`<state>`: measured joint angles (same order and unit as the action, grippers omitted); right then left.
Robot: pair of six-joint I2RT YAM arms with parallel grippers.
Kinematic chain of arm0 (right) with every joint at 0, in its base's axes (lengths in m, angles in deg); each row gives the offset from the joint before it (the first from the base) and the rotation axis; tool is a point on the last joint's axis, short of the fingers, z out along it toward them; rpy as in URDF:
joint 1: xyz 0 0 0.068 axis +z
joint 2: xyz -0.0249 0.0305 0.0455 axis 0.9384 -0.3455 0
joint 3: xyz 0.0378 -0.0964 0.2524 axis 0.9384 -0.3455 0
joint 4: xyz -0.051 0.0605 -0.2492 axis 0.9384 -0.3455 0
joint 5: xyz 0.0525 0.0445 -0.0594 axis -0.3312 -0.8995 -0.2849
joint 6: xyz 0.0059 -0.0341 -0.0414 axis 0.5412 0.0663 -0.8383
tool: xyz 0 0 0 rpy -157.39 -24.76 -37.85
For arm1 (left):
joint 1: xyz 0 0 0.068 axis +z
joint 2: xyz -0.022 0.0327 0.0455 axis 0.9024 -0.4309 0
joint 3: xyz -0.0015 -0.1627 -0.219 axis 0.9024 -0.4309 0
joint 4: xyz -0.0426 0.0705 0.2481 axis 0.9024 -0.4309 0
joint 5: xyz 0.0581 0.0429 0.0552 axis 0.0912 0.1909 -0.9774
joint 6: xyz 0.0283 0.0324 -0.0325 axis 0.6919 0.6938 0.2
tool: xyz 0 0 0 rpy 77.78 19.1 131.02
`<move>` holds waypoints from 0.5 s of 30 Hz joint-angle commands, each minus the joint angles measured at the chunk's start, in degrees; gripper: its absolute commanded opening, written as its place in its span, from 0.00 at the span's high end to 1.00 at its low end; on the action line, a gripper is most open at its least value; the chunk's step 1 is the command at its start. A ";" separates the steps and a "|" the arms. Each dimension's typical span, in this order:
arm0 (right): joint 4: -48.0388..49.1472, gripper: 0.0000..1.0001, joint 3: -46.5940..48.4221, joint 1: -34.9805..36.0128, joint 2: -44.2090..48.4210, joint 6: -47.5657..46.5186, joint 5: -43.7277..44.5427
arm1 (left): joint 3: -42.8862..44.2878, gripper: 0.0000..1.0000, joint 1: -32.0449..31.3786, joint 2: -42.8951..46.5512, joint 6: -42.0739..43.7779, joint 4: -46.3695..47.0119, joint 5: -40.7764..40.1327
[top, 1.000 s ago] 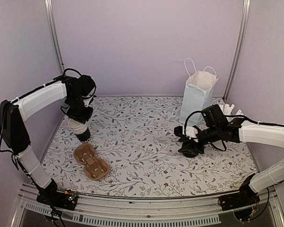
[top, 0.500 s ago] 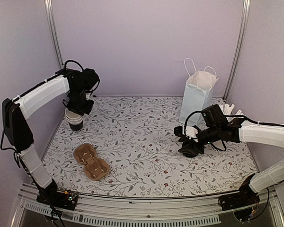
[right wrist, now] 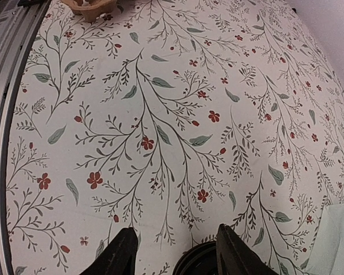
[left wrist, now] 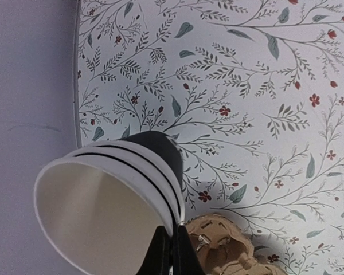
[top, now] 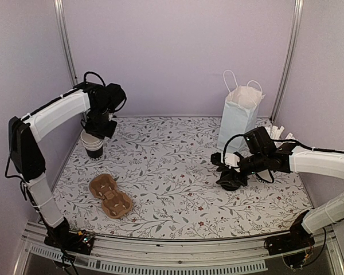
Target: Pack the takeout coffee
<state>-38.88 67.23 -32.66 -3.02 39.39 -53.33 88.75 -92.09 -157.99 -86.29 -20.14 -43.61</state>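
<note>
Slip risk: L jaws are clenching cup (top: 93, 146) by rim only nr far-left corner, R jaws are hanging spread over lid (right wrist: 198, 262).

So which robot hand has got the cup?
The left hand: it pinches the rim of the black cup, white inside. The right hand holds nothing; its fingers stand open around a black lid.
</note>
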 commanded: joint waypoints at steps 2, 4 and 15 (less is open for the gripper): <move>0.97 0.50 -0.87 0.41 0.59 -0.08 0.39 | -0.81 1.00 0.39 0.71 1.58 2.84 8.16; 0.98 0.50 -0.87 0.41 0.66 -0.19 0.39 | -1.94 1.00 -0.20 2.21 -1.18 3.32 1.59; 0.97 0.50 -0.89 0.41 0.99 -0.23 0.76 | 0.40 1.00 1.22 -0.13 -0.20 0.30 0.06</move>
<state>-38.86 67.23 -32.66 -3.00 39.39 -53.06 88.75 -91.32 -158.56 -87.04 -19.93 -42.28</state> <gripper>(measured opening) 0.500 0.019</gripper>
